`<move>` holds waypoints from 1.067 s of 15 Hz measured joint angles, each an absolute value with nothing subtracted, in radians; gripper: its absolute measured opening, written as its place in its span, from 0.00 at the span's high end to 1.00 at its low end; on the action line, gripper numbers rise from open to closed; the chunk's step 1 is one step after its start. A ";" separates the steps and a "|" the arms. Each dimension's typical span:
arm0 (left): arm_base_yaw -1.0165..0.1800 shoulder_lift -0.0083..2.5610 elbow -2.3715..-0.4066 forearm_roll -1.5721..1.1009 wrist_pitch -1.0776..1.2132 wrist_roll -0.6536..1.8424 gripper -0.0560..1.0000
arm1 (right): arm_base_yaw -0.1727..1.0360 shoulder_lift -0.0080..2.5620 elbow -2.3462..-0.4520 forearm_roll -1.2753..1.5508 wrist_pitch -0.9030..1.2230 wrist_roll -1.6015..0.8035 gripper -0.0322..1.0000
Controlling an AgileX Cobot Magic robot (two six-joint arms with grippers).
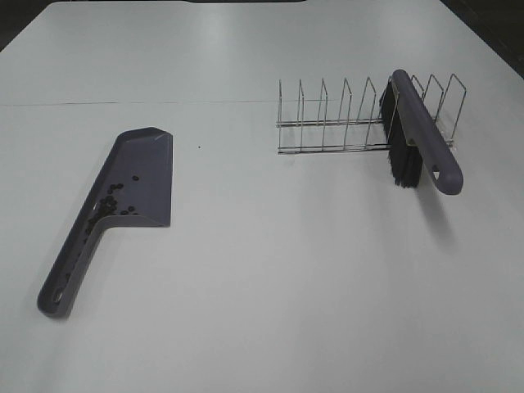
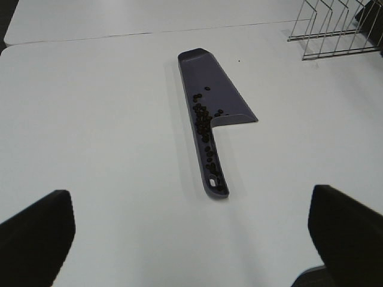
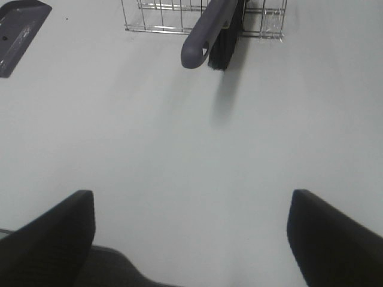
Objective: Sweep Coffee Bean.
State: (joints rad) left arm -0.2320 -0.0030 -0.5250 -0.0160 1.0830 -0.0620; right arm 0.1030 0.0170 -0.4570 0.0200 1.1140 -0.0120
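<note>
beans (image 1: 113, 201) lie gathered in the dustpan (image 1: 143, 176), brush (image 1: 413, 139) racked; sweeping looks done. left hand (image 2: 191, 230) and right hand (image 3: 191, 230) gape wide, empty.

A high camera looks down over my whole worktop (image 1: 262, 286). My wrist cameras sit low, facing forward across it. All three views share the dustpan (image 1: 135, 176) and wire rack (image 1: 344, 123).

Wide bare table (image 1: 270, 278) between dustpan (image 1: 135, 176) and rack (image 1: 352, 119); brush (image 1: 417, 139) blocks rack's right end.

Beans (image 1: 112, 199) in the dustpan (image 1: 139, 176) at left; brush (image 1: 413, 139) in the wire rack (image 1: 344, 119) at right.
</note>
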 joint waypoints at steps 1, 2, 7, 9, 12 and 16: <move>-0.232 -0.003 -0.525 -0.016 1.083 -0.062 0.03 | 0.103 -0.002 -0.457 0.020 1.114 -0.012 0.20; -0.232 -0.003 -0.525 -0.016 1.083 -0.062 0.03 | 0.103 -0.003 -0.457 0.020 1.114 -0.012 0.20; -0.232 -0.003 -0.525 -0.016 1.083 -0.062 0.02 | 0.103 -0.003 -0.457 0.020 1.114 -0.012 0.20; -0.232 -0.003 -0.525 -0.016 1.083 -0.062 0.02 | 0.103 -0.003 -0.457 0.020 1.114 -0.012 0.20; -0.231 -0.003 -0.525 -0.016 1.083 -0.062 0.02 | 0.103 -0.003 -0.457 0.020 1.114 -0.012 0.20; -0.047 0.014 -0.525 -0.016 1.083 -0.062 0.03 | 0.103 -0.003 -0.457 0.020 1.114 -0.012 0.20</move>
